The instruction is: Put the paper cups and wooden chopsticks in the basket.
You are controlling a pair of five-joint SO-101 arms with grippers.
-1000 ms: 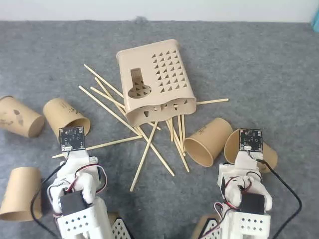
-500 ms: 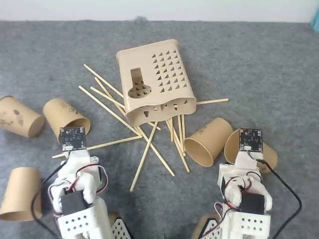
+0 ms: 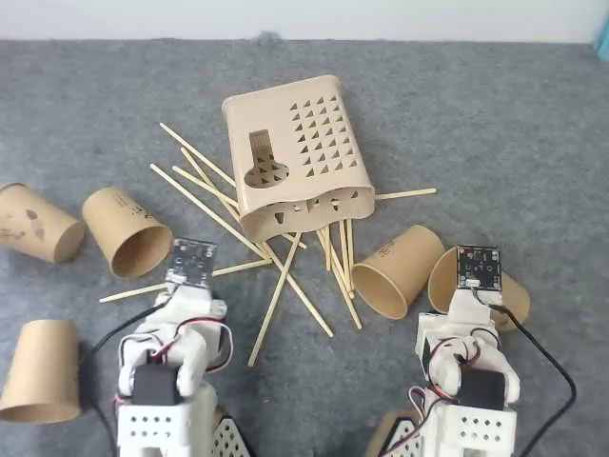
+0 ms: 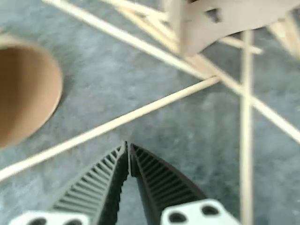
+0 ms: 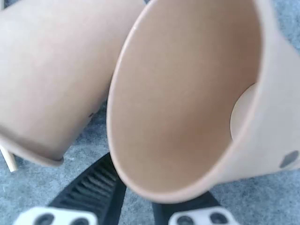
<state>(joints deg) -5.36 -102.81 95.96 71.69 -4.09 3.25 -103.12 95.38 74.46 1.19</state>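
Note:
The beige basket (image 3: 297, 157) lies on its side at mid-table, with wooden chopsticks (image 3: 285, 276) strewn around its mouth. Three paper cups lie on the left (image 3: 36, 222) (image 3: 127, 231) (image 3: 40, 369), and two lie on the right (image 3: 400, 271) (image 3: 514, 303). My left gripper (image 4: 127, 149) is shut and empty, hovering just short of a chopstick (image 4: 140, 111), with a cup mouth (image 4: 23, 93) to one side. My right gripper (image 5: 137, 194) sits shut at the rim of a cup (image 5: 187, 93), which hides its tips. A second cup (image 5: 56, 70) lies beside that one.
The surface is a grey carpet (image 3: 495, 124), with open room behind and to the right of the basket. Both arm bases (image 3: 162, 409) (image 3: 466, 409) stand at the near edge. The basket's rim (image 4: 225, 23) lies beyond the left gripper.
The left arm has swung to the right, away from the cup on the left and toward the chopsticks. The right arm has not moved.

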